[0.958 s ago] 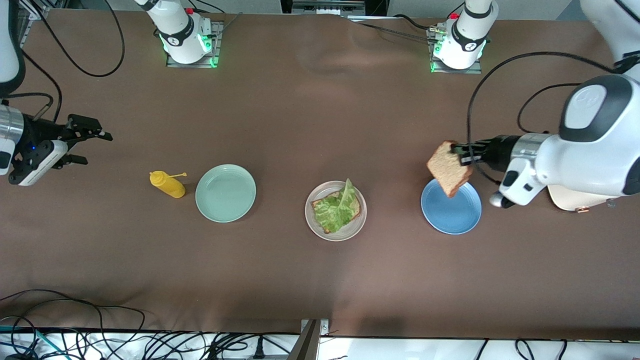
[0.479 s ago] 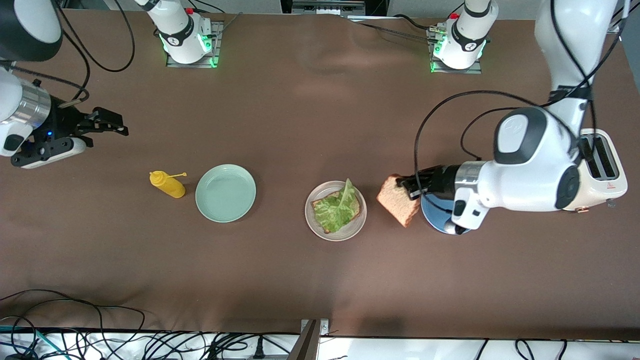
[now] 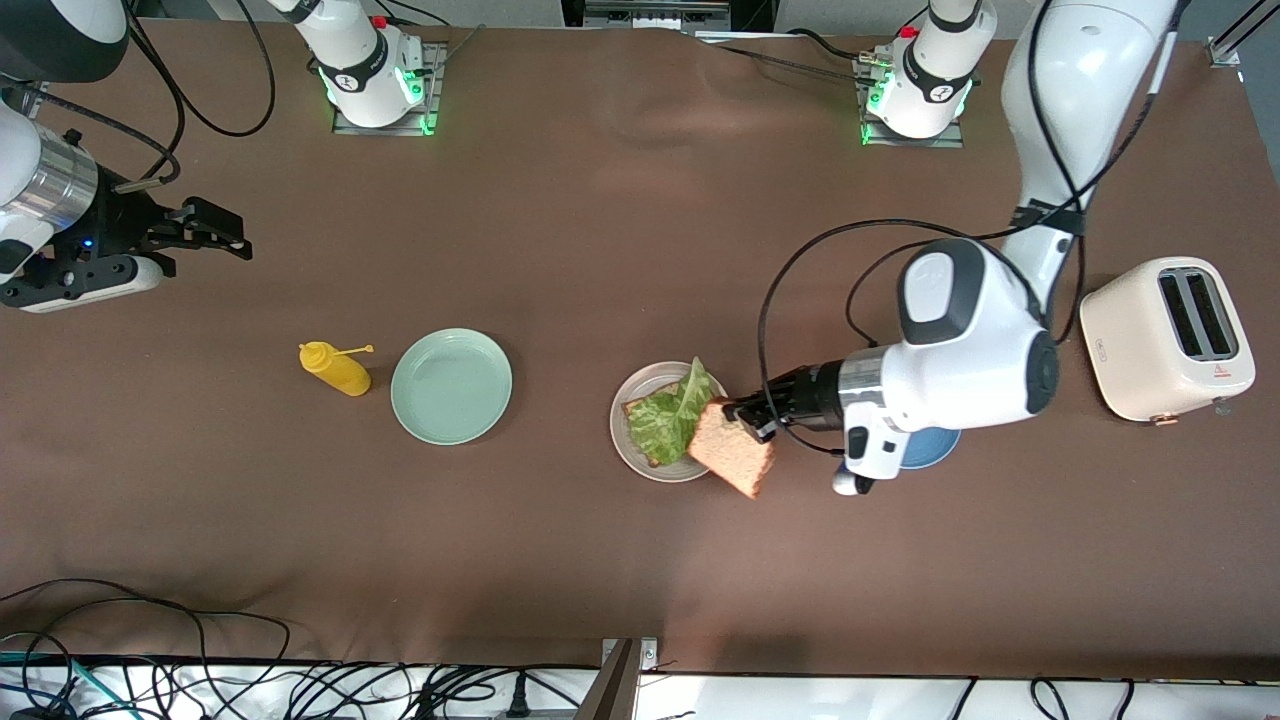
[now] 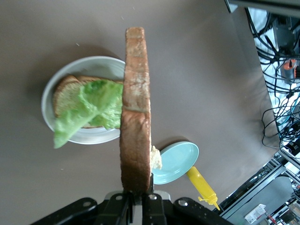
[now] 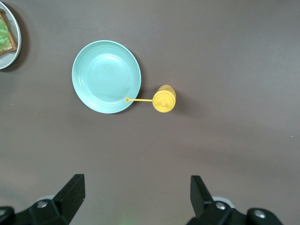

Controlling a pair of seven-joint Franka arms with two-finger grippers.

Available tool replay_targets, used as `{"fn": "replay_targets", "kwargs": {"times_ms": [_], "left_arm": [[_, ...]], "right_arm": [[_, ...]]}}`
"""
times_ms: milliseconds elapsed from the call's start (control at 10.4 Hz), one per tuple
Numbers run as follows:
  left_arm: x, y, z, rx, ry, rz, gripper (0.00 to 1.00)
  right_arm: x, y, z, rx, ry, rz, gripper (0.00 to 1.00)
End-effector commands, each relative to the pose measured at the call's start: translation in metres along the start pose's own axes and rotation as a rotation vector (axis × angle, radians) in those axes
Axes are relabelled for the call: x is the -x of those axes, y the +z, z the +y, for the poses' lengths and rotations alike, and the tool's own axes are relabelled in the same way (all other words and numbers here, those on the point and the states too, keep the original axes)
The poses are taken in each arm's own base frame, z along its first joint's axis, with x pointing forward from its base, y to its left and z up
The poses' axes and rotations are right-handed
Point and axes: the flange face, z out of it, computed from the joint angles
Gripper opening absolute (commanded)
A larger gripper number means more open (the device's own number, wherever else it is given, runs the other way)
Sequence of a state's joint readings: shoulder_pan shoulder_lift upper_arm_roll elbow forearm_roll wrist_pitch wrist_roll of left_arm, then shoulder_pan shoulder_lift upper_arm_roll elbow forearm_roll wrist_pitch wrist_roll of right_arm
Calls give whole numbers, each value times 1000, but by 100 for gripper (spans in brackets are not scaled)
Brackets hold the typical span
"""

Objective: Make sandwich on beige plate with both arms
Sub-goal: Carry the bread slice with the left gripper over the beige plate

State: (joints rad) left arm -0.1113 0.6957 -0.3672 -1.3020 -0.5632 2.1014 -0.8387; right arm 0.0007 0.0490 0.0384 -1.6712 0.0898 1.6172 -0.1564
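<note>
Brown wholemeal, lower centre of the front view: bread slice hanging on edge, clamped tight in the left gripper, overlapping the rim of the beige plate at its left-arm end. Seen edge-on in the left wrist view, same bread slice rising straight up the middle of the frame from the shut fingers, crust uppermost.

Lying on the beige plate (centre of the front view): a lower slice with a crinkled lettuce leaf spread over it, one tip curling up past the rim. Sandwich so far lacking its top.

Sitting empty, mid-frame toward the right arm's end: mint-green plate, with a yellow squeeze bottle just beside it. Mostly hidden under the left arm's wrist: blue plate, contents not visible. At the right edge: cream toaster, slots dark.

Waiting at the upper left of the front view, over bare tablecloth: right gripper, fingers spread wide, holding nothing (mint-green plate and bottle showing below it).
</note>
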Motion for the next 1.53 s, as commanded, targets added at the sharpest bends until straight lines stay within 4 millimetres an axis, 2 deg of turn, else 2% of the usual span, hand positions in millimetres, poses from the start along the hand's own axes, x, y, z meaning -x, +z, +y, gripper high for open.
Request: {"fn": "replay_targets", "kwargs": {"times_ms": [0, 192, 287, 383, 575, 766, 958, 1150, 1437], "left_arm": [[29, 39, 11, -2, 19, -41, 0], [45, 85, 7, -29, 40, -47, 0], [47, 109, 1, -39, 35, -42, 0], [41, 117, -2, -38, 27, -33, 0], [39, 119, -4, -43, 37, -29, 0], [29, 119, -9, -47, 31, -21, 0], [23, 113, -9, -44, 25, -10, 0], [21, 121, -13, -55, 23, -14, 0], [16, 126, -20, -69, 26, -16, 0]], "right_arm": [[1, -10, -7, 30, 35, 6, 100], [-2, -15, -1, 42, 38, 17, 100], [-8, -26, -3, 49, 32, 42, 100], [-13, -24, -2, 47, 33, 41, 100], [-14, -22, 3, 47, 43, 37, 100], [-13, -18, 27, 42, 59, 28, 100], [-13, -18, 26, 33, 74, 26, 100], [-11, -17, 34, 25, 84, 22, 100], [-10, -18, 33, 10, 87, 20, 100]]}}
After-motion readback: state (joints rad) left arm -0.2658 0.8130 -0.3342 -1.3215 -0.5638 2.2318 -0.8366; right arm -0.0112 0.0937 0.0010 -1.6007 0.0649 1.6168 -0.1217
